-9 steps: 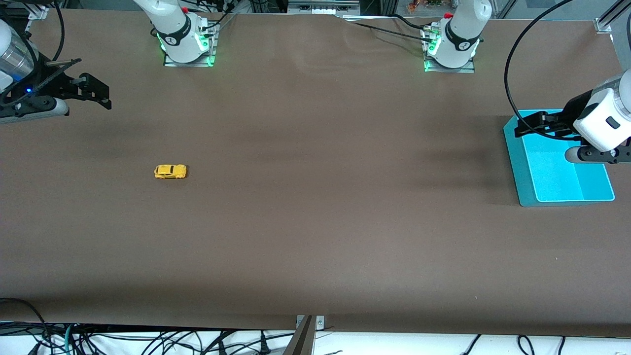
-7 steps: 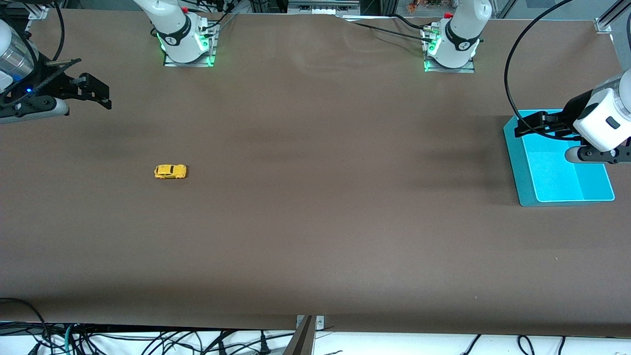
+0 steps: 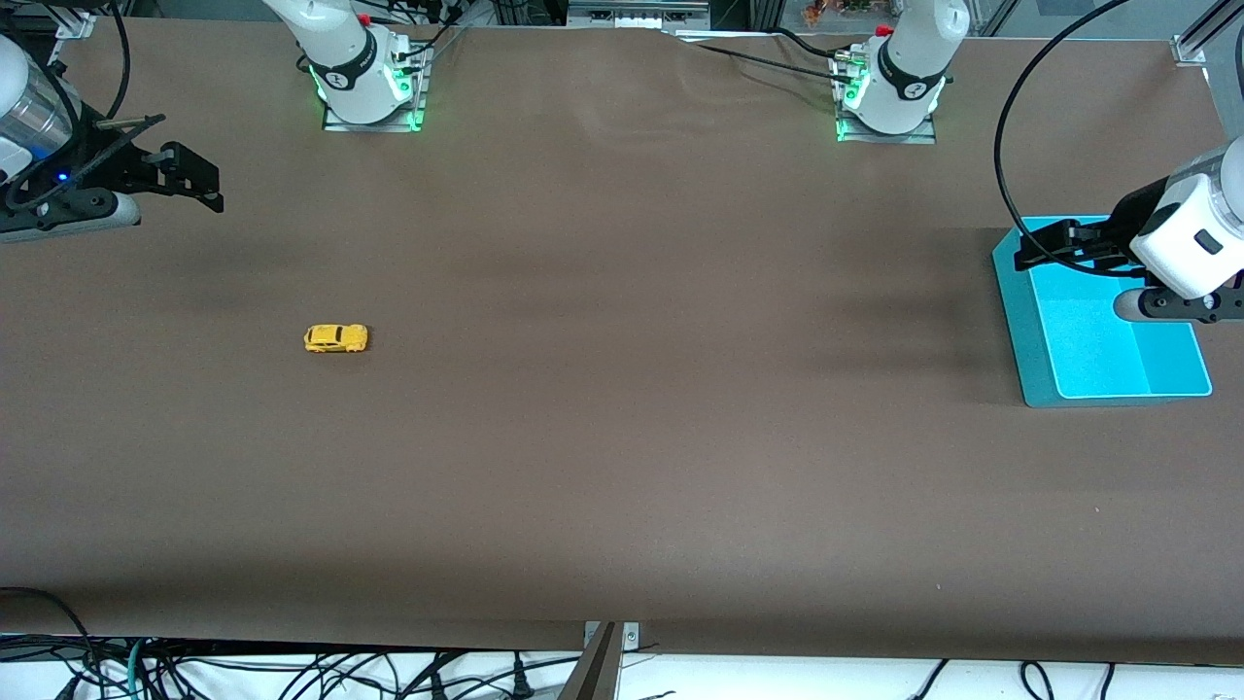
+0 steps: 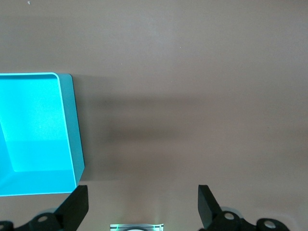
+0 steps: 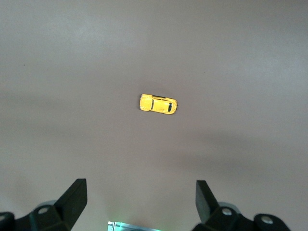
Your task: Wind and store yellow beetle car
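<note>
The yellow beetle car (image 3: 336, 337) stands alone on the brown table toward the right arm's end; it also shows in the right wrist view (image 5: 158, 104). My right gripper (image 3: 190, 180) hangs open and empty high over the table's edge at that end, well apart from the car, as the right wrist view (image 5: 140, 204) shows. The turquoise bin (image 3: 1030, 321) sits at the left arm's end and is empty in the left wrist view (image 4: 70, 125). My left gripper (image 3: 1045, 248) hangs open and empty over the bin's rim, its jaws wide in the left wrist view (image 4: 143, 207).
The two arm bases (image 3: 364, 83) (image 3: 889, 92) stand along the table's edge farthest from the front camera. Cables (image 3: 292, 671) hang below the table edge nearest the front camera. The brown table (image 3: 632, 389) is bare between car and bin.
My right gripper has shifted very slightly toward the table's middle. The car, the bin and the left gripper have not moved.
</note>
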Tool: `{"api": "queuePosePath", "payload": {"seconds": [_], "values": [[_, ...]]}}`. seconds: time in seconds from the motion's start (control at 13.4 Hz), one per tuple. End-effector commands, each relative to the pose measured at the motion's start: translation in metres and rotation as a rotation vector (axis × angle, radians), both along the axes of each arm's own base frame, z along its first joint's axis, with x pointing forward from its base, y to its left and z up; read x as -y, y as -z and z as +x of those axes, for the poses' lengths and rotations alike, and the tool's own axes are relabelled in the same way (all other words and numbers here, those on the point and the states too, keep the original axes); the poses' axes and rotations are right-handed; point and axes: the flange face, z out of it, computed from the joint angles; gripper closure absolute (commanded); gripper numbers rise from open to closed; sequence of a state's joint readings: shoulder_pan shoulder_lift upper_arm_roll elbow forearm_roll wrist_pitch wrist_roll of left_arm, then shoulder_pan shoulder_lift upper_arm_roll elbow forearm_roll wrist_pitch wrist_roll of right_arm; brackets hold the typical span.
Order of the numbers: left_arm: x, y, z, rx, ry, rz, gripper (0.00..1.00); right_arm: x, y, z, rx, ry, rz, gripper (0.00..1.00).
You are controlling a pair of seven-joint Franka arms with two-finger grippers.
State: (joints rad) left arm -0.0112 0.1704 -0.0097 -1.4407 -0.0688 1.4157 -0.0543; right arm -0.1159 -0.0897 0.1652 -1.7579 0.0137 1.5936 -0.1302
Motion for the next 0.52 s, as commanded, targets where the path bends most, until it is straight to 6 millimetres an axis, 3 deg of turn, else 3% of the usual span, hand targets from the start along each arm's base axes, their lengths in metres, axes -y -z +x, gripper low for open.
{"api": "queuePosePath", "payload": {"seconds": [0.0, 0.45], "values": [[0.0007, -0.0074, -0.0035, 0.014, 0.018, 0.015, 0.0, -0.0018, -0.0061, -0.0016, -0.003, -0.001, -0.005, 0.0], [0.0007, -0.0074, -0.0035, 0.014, 0.014, 0.016, 0.0, -0.0021, -0.0048, -0.003, -0.013, -0.002, -0.002, 0.0]]}}
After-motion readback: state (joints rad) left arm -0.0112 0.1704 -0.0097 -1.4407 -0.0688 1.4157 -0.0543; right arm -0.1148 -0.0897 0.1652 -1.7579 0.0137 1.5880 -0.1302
